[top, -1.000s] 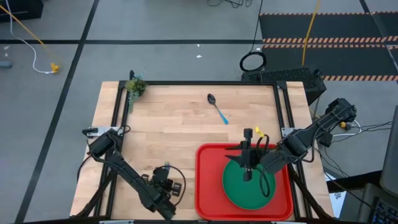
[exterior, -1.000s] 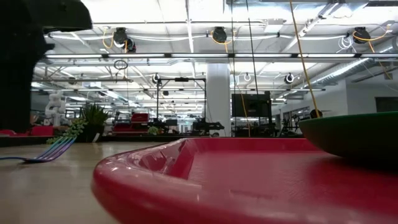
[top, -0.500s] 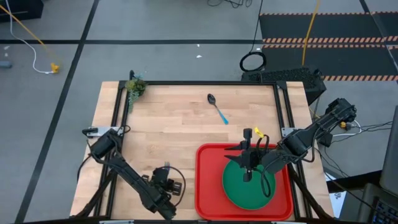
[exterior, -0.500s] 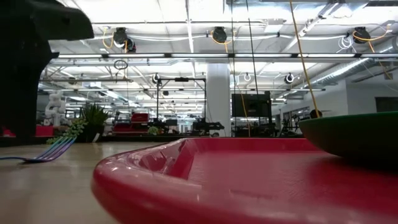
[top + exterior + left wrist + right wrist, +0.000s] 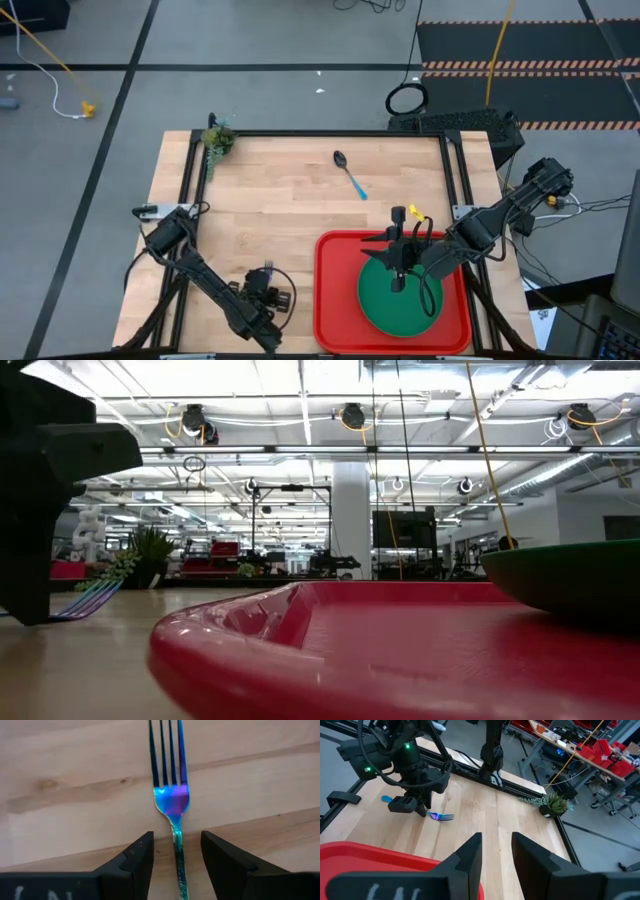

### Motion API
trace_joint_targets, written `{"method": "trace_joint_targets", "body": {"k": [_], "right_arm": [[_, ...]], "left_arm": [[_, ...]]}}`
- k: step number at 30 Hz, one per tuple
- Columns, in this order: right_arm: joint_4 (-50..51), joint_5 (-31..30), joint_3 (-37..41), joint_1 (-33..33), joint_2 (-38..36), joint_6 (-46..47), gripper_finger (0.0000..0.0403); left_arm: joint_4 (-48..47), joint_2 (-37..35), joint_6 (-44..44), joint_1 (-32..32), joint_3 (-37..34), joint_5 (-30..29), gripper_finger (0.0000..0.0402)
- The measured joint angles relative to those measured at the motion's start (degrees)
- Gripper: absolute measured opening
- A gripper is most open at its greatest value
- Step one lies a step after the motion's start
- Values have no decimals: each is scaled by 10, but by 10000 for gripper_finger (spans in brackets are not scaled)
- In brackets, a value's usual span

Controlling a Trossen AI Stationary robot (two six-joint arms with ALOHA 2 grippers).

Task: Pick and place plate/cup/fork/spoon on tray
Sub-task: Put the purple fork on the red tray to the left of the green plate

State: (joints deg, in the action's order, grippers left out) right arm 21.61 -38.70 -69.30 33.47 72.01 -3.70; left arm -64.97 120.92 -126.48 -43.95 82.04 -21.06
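The fork (image 5: 170,795) lies flat on the wooden table near its left front, tines pointing away from my left gripper (image 5: 177,855). That gripper is open and points steeply down, one finger on each side of the fork's neck without touching it; the right wrist view shows it (image 5: 417,805) over the fork (image 5: 442,816). The dark-green plate (image 5: 400,300) rests on the red tray (image 5: 335,300). My right gripper (image 5: 392,262) hovers open over the plate, nothing between its fingers (image 5: 470,855). The spoon (image 5: 350,175) lies at the far middle. The cup is out of view.
A small potted plant (image 5: 217,140) stands at the table's far left corner. Black frame rails run along the table's left (image 5: 190,190) and right (image 5: 455,180) sides. Bare wood lies between the fork, the spoon and the tray's left rim (image 5: 230,640).
My left gripper has sunk toward the fork; in the low view its dark body now reaches the tabletop and covers the fork's handle. The fork, spoon, plate and tray have stayed where they were.
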Motion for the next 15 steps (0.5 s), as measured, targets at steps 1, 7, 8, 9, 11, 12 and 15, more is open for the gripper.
{"method": "trace_joint_targets", "body": {"k": [1,7,8,9,11,12,15], "right_arm": [[0,0,0,0,0,0,100],[0,0,0,0,0,0,100],[0,0,0,0,0,0,100],[0,0,0,0,0,0,100],[0,0,0,0,0,0,100],[0,0,0,0,0,0,100],[0,0,0,0,0,0,100]], "left_arm": [[5,0,3,0,-2,0,157],[37,-3,19,-1,-21,-7,102],[38,-3,22,-1,-21,-7,93],[39,-3,27,-1,-21,-10,84],[41,-3,44,-1,-19,-19,66],[42,-4,51,-1,-18,-23,57],[45,-7,64,2,-18,-26,29]]}}
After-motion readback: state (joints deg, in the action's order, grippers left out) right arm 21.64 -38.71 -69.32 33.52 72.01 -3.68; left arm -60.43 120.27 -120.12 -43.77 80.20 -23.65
